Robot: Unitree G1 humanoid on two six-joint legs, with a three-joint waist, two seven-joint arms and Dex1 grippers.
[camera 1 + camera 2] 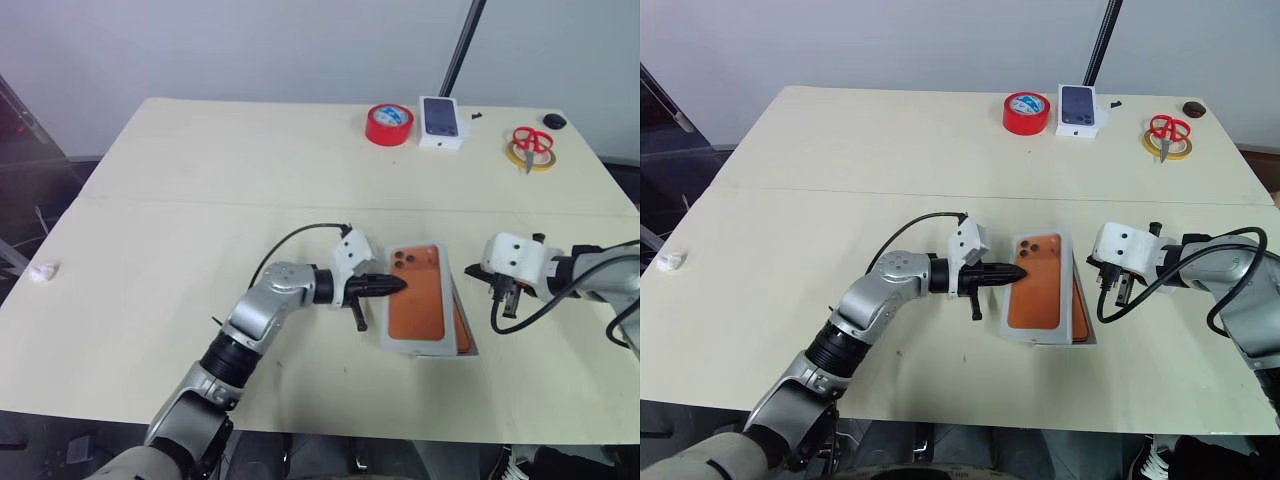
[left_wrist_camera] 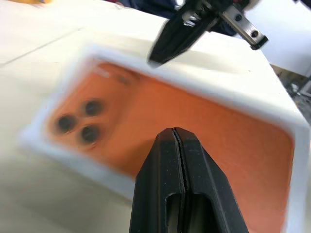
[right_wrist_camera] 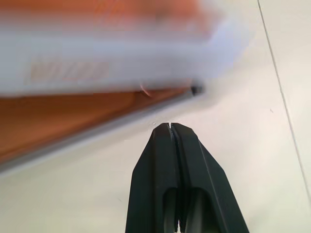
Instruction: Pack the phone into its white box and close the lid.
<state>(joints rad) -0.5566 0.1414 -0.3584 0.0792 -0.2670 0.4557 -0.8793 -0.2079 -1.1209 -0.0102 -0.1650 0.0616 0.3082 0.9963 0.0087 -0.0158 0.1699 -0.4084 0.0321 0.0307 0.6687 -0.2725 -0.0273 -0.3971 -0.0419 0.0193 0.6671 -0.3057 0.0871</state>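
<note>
The white box (image 3: 116, 58) smears into blur up close, its label unreadable. The phone (image 2: 194, 131) blurs too, its far end cut off by the edge.

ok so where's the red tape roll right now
In the left eye view the red tape roll sits at the table's far edge, right of centre, just left of the small white box with a phone picture.

Soft, even room light leaves only faint shadows on the table (image 1: 200, 250), while close beyond both closed gripper tips the phone (image 2: 194, 131) and white box (image 3: 121, 63) smear into blur.
</note>
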